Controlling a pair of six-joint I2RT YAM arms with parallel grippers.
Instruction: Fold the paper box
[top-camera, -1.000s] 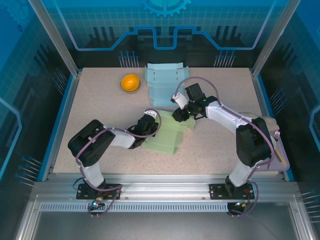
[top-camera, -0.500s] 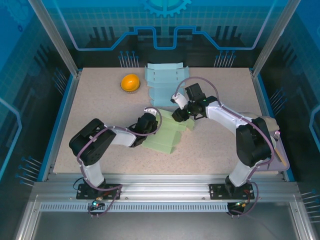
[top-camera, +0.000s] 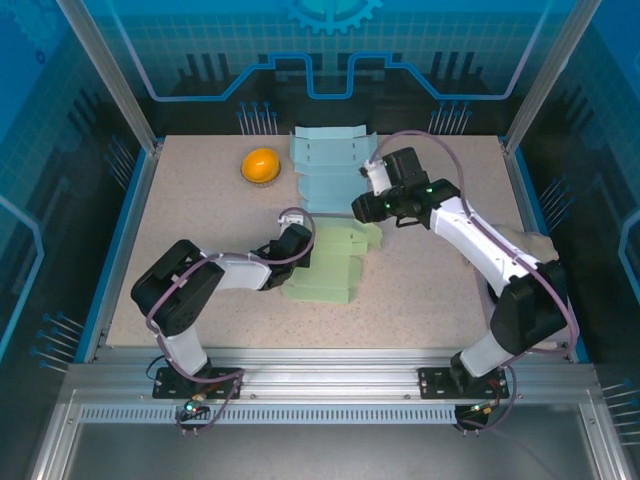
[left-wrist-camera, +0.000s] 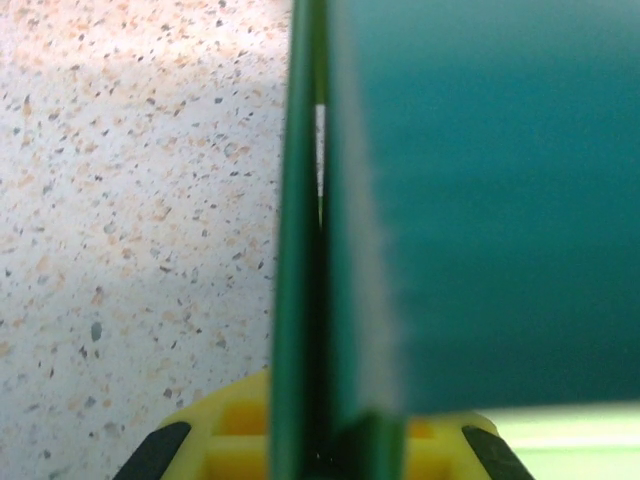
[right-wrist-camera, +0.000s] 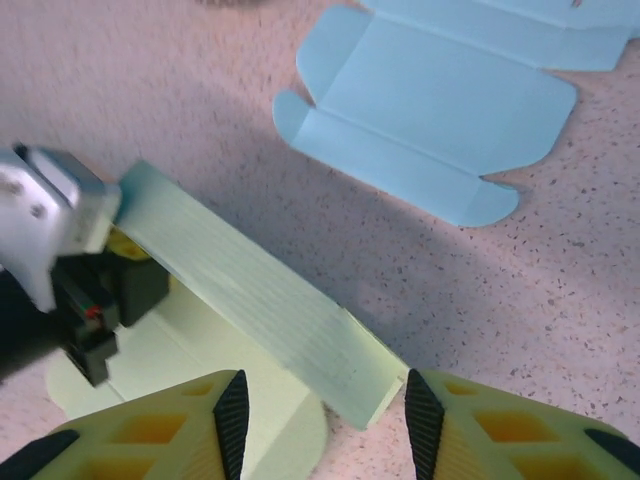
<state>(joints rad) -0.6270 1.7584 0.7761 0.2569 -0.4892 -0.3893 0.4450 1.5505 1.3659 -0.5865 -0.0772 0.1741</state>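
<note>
Paper box (top-camera: 335, 268) flap in L end effector (top-camera: 302, 244)

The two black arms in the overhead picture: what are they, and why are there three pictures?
They are robot arms bolted at a table's near edge, each ending in a two-finger gripper. The overhead picture comes from a fixed camera above. The other two come from small cameras on the wrists. On the speckled table lie a green paper box, partly folded, a flat blue cutout and an orange round object. The left gripper is pinched shut on an edge of the box, and its wrist camera sees that paper edge-on. The right gripper hangs open, holding nothing.
</note>
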